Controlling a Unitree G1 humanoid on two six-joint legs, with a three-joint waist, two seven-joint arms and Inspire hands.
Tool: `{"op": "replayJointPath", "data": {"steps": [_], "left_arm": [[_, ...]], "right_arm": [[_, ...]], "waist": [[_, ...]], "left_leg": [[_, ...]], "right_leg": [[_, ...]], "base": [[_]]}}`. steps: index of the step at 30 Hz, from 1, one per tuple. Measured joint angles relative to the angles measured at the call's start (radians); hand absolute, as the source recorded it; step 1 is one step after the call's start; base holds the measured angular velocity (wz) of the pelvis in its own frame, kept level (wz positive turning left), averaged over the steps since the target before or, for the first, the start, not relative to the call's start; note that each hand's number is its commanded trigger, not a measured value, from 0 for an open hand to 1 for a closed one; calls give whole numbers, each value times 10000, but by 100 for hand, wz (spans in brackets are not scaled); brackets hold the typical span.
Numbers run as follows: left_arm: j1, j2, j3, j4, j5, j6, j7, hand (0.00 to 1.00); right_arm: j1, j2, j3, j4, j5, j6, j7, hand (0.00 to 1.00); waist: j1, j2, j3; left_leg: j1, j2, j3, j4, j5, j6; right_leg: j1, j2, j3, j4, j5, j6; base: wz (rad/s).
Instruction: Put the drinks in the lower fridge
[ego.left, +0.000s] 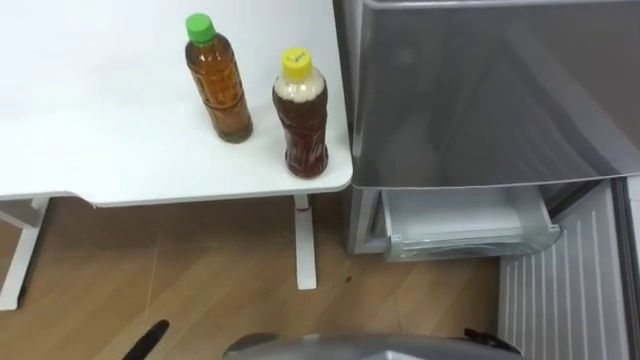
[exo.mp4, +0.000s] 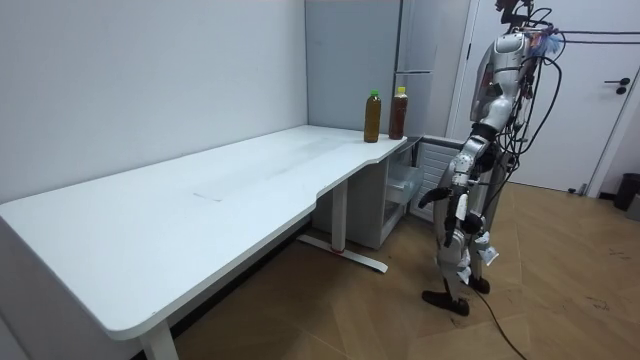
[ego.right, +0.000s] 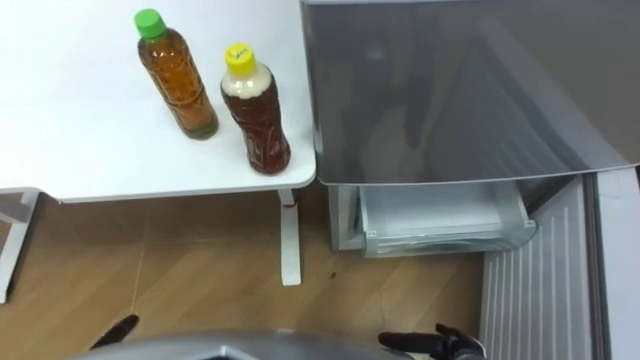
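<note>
Two drink bottles stand upright on the near right corner of the white table (ego.left: 100, 120). One holds amber tea and has a green cap (ego.left: 217, 80); the other, darker, has a yellow cap (ego.left: 300, 115) and stands closest to the corner. Right of the table is the grey fridge (ego.left: 480, 90). Its lower compartment is open, showing a clear drawer (ego.left: 465, 225). My left hand (ego.left: 148, 338) and right hand (ego.right: 430, 345) hang low at the bottom edge, fingers relaxed, holding nothing. In the room view I stand facing the table corner and fridge, left hand (exo.mp4: 440, 195) at hip height.
The lower fridge door (ego.left: 565, 290) is swung open at the right, its ribbed white inside showing. A white table leg (ego.left: 305, 240) stands on the wooden floor (ego.left: 180, 270) to the left of the fridge. In the room view the long table (exo.mp4: 180, 220) runs along the wall.
</note>
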Motion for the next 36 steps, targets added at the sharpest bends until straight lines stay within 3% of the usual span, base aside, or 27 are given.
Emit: {"op": "replayJointPath", "data": {"steps": [3, 5, 12, 16, 19, 26, 28, 31, 36], "left_arm": [[58, -1, 31, -590, -870, -304, 767, 0], [61, 11, 29, -1255, -880, -533, 1350, 0], [34, 231, 3, -4762, -771, -1613, 3321, 0], [-172, 382, 0, -6342, 248, -1920, 4215, 0], [-257, 385, -43, -7367, 1773, -1933, 4648, 0], [-651, 504, -80, -10255, 5191, -1924, 4792, 0], [-650, 467, -100, -11147, 6801, -1912, 4606, 0], [-649, 468, -88, -12311, 7749, -1916, 4199, 0], [-650, 467, -270, -13479, 8374, -1935, 3194, 0]], "right_arm": [[235, -38, -73, -301, -95, 0, 23, 0], [313, -44, -72, -432, -99, -12, -6, 0], [372, -50, -74, -509, -337, -126, -194, 0], [367, -43, -59, -695, -751, -120, -243, 0], [366, -2, -58, -769, -855, -123, -410, 0], [375, -6, -51, -763, -943, -137, -391, 0], [388, 3, -59, -616, -917, -264, -369, 0], [405, 2, -49, -547, -857, -494, -220, 0], [376, -36, -46, -305, -623, -865, 186, 0]], "waist": [[189, 56, -34], [194, 65, -40], [215, 128, -80], [218, 114, -86], [162, 83, -89], [177, 101, -80], [155, 82, -73], [155, 72, -70], [130, 40, -57]], "left_leg": [[111, 0, -8, -63, 0, 1], [56, -5, -67, -41, 0, 2], [36, -28, -137, -78, 4, 2], [45, -49, -250, -87, 4, 3], [66, -86, -424, -78, 4, 2], [-14, -140, -728, -29, 3, 5], [9, -150, -764, -30, 4, 5], [42, -174, -804, -43, 6, 9], [-6, -187, -819, -29, 8, 10]], "right_leg": [[10, 3, 128, 19, 0, -1], [-4, 12, 79, 16, 2, -2], [6, 22, 13, 17, 5, -7], [-10, 24, 129, -5, 4, -6], [15, 18, 62, -2, 5, -6], [50, 14, -119, 10, 7, -6], [111, 15, -153, -13, 6, -4], [166, 4, -169, -46, -1, 7], [201, 8, -196, -159, 2, 10]], "base": [[-8], [4], [1], [-5], [0], [9], [4], [4], [4]]}}
